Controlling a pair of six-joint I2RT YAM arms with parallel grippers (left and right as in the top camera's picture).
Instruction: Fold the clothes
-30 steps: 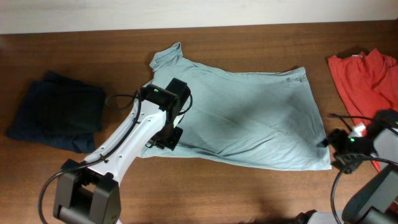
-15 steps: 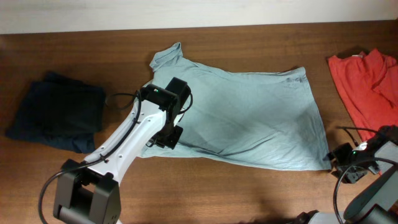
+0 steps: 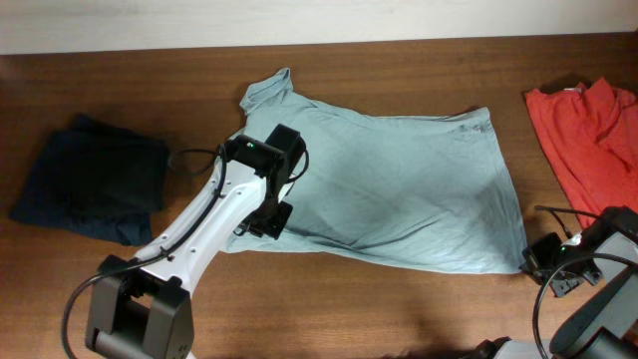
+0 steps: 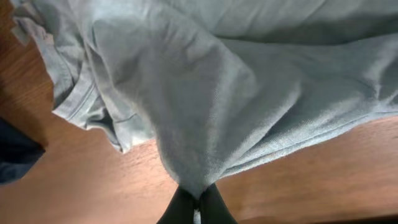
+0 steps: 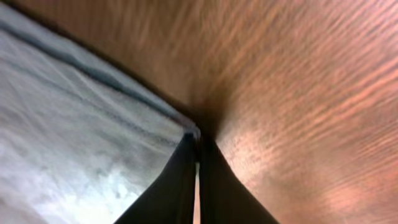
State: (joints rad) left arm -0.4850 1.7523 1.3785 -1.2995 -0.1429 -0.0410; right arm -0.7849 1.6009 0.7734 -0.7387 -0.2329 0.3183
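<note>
A light blue-grey shirt (image 3: 399, 179) lies spread across the middle of the wooden table. My left gripper (image 3: 261, 227) sits at its lower left part, by the sleeve. In the left wrist view the left gripper (image 4: 198, 198) is shut on a pinched fold of the shirt (image 4: 217, 81). My right gripper (image 3: 530, 261) is at the shirt's front right corner. The right wrist view has the right gripper (image 5: 198, 146) low on the table, shut, with the corner of the shirt (image 5: 74, 124) running into its tips.
A folded dark navy garment (image 3: 95, 179) lies at the left of the table. A red garment (image 3: 593, 130) lies at the far right, just beyond the right arm. Bare wood (image 3: 399, 309) runs along the front edge.
My right gripper has moved toward the front and in to the shirt's front right corner, and has gone from open to shut there. The left arm has not moved.
</note>
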